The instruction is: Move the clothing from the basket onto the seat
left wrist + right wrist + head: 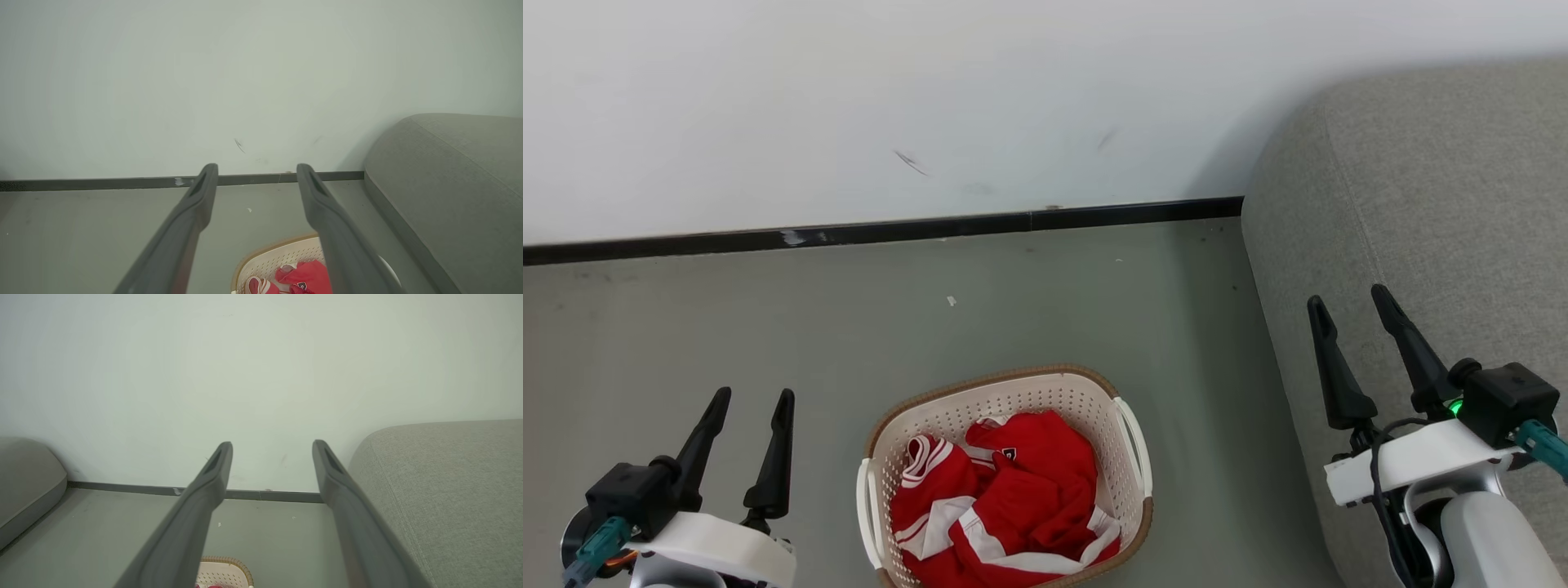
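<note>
The clothing [1005,506], red fabric with white bands, lies crumpled inside the cream basket [1013,392] on the floor at the bottom centre of the head view. The grey seat [1421,204] fills the right side. My left gripper [753,398] hangs open to the left of the basket, empty. My right gripper [1349,296] stands open over the seat's front edge, empty. In the left wrist view the open left gripper [257,167] frames the basket [269,257], the clothing [310,277] and the seat [449,171]. The right wrist view shows the open right gripper [271,445], the basket [224,571] and the seat [449,490].
A white wall [931,98] with a black skirting strip [890,233] runs behind the grey floor [931,310]. Another grey cushion [24,477] sits at the far left of the right wrist view.
</note>
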### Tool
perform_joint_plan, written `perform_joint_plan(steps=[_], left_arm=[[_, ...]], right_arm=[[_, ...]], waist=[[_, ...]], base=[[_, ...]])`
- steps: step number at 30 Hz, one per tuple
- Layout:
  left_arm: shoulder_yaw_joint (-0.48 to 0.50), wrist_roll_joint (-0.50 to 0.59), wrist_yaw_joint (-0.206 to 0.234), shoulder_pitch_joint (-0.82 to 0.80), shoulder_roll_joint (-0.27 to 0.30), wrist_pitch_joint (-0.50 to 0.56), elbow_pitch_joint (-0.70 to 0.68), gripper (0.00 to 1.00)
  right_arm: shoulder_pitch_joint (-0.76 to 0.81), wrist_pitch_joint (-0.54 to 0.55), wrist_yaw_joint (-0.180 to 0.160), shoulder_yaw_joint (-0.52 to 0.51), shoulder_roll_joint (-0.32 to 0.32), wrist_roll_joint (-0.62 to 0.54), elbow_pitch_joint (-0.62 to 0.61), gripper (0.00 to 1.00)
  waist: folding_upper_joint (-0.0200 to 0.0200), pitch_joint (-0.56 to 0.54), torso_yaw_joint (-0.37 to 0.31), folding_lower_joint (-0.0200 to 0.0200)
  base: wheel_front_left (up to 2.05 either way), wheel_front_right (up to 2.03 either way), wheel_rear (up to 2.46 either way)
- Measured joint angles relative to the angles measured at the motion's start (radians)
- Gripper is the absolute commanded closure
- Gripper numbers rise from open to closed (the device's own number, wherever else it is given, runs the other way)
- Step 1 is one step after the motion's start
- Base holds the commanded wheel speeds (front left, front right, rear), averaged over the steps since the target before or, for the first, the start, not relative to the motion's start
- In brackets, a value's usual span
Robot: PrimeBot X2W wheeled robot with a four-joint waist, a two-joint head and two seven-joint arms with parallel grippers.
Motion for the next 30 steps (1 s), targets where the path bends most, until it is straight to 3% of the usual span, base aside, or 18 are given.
perform_joint_plan(steps=[30], left_arm=[[-0.119,-0.008,-0.044,-0.160,0.030,0.034,0.092,0.00]], right_arm=[[-0.119,-0.007,0.000,0.009,0.006,0.088,-0.109,0.00]], waist=[[0.0000,0.254,-0.059,-0.0001]], base=[[0.00,0.00,0.00]])
